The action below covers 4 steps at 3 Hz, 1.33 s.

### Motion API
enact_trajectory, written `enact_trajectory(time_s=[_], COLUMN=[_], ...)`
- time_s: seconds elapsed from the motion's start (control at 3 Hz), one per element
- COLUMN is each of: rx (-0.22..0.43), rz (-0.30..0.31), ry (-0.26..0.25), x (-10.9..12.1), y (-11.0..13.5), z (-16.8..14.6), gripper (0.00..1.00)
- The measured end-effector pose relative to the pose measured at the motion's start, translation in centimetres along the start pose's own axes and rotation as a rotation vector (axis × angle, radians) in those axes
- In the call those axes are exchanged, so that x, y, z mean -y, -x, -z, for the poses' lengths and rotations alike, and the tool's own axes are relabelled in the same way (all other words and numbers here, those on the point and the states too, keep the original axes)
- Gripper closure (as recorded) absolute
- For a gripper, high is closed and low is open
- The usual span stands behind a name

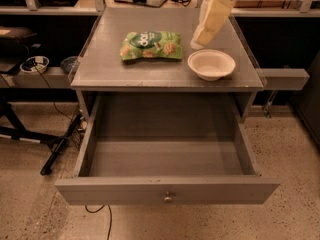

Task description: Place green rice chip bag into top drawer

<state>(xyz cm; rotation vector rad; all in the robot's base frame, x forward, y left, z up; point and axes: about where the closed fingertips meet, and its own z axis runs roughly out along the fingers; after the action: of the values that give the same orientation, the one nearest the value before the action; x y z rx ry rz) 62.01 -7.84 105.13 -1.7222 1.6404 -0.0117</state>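
Green bag (151, 45) lay on the bench (110, 71), left of the bowl (211, 64), the end effector (202, 36), grip unreadable, hung beyond the bowl; drawer (167, 196) stood open, pick-up and placing remained.

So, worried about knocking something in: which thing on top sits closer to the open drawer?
The white bowl, at the front right; the green bag lies further back and left. The gripper hangs just behind the bowl.

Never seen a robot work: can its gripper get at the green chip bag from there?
Probably yes: the gripper hangs over the cabinet top beside the green rice chip bag, with nothing lying between them.
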Motion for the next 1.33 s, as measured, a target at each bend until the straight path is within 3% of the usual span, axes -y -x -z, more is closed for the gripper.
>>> enact_trajectory(time_s=[0.33,0.67,1.0,1.33], rx=[0.078,0.162,0.208,0.185], rz=[0.005,-0.002,-0.010,-0.017], ry=[0.012,0.078,0.127,0.151], x=[1.6,2.4,3.1,4.0], y=[0.2,0.5,0.6,0.6], z=[-1.9,-4.3,-6.4,-8.6], gripper=[0.00,0.00,0.00,0.00])
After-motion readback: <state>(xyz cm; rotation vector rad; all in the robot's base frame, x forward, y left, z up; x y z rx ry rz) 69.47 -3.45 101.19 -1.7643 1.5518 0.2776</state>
